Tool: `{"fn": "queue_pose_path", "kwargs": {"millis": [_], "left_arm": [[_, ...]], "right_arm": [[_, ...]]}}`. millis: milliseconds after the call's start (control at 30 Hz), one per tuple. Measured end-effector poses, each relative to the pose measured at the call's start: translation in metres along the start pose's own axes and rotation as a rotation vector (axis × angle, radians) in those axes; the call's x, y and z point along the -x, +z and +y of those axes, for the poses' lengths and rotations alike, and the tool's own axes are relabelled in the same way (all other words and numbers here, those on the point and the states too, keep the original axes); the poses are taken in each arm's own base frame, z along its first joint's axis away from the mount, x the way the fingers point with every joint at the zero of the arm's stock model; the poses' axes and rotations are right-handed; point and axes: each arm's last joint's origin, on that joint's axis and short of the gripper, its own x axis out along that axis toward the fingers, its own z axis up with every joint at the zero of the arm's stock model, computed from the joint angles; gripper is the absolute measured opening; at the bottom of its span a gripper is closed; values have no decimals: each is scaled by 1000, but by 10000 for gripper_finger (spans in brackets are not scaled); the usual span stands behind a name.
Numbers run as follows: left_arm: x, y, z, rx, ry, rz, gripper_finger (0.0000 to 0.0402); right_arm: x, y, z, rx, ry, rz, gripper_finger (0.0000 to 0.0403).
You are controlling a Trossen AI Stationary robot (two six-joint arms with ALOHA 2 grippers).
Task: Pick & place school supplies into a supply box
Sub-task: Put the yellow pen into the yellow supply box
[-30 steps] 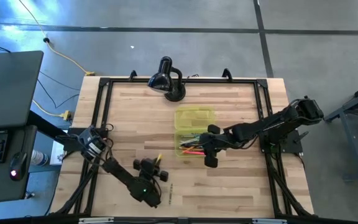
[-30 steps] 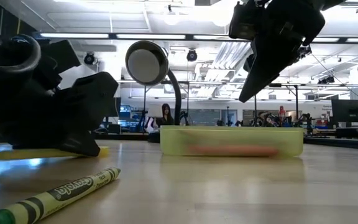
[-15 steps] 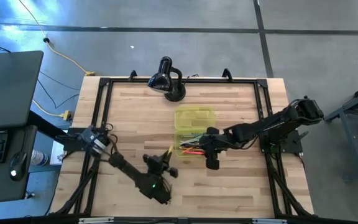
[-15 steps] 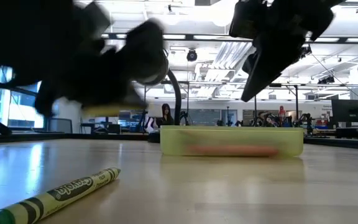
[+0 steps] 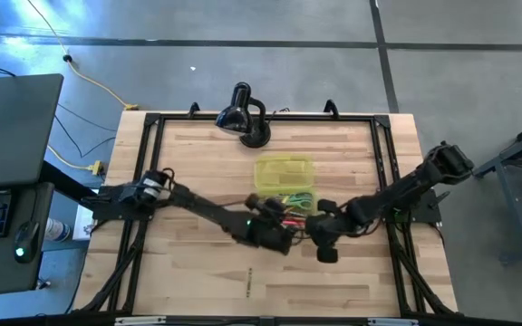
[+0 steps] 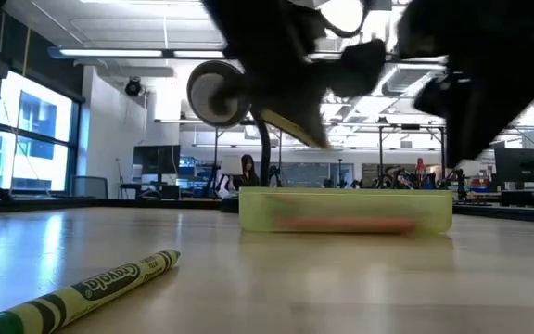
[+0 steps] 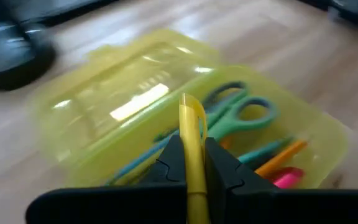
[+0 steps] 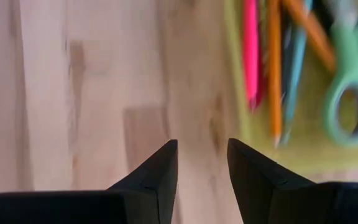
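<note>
The light wooden surface (image 5: 198, 154), edged by a black frame, carries a black desk lamp (image 5: 243, 116) at twelve o'clock. Just toward the centre from it lies the open yellow-green supply box (image 5: 284, 172), its lid flat on the wood. A green crayon (image 6: 82, 289) rests on the boards at six o'clock, apart from the box.

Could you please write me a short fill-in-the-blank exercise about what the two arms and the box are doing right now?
1. The left pincer is shut on a ____ highlighter.
2. In the supply box lie scissors with ____ handles.
3. The right pincer is ____ and holds nothing.
4. On the table near the low camera lies a ____.

Missing words: yellow; green; open; crayon
</note>
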Motion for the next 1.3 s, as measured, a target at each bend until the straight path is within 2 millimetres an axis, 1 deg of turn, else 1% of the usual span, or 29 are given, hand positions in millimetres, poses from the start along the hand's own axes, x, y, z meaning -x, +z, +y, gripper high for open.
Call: {"fn": "queue_pose_path", "kwargs": {"millis": [167,267,333,400,467,633,733,967,1133,1200,1300], "left_arm": [[-28,25,-3,-44,-116,10,45],[-43,34,1,-60,-172,57,45],[-53,37,3,-50,-203,82,46],[-63,35,5,-57,-223,121,50],[-73,31,3,-47,-266,149,54],[-89,18,3,-53,-275,201,50],[-90,17,3,-55,-276,206,60],[-89,17,2,-54,-303,226,127],[-89,16,2,-58,-330,256,158],[-85,20,3,-59,-343,271,164],[-75,34,3,-47,-360,281,165]], "right_arm": [[4,-21,20,4,-37,47,119],[7,-31,32,16,-42,53,119],[9,-38,39,28,-49,50,119],[11,-44,46,36,-45,38,119],[13,-49,52,36,-49,26,119],[17,-61,64,33,-59,-8,119],[19,-67,70,28,-48,-10,119],[22,-75,77,24,-49,-33,119],[22,-77,78,10,-48,-37,119],[22,-77,78,9,-50,-41,119],[22,-76,78,8,-50,-51,119]]}}
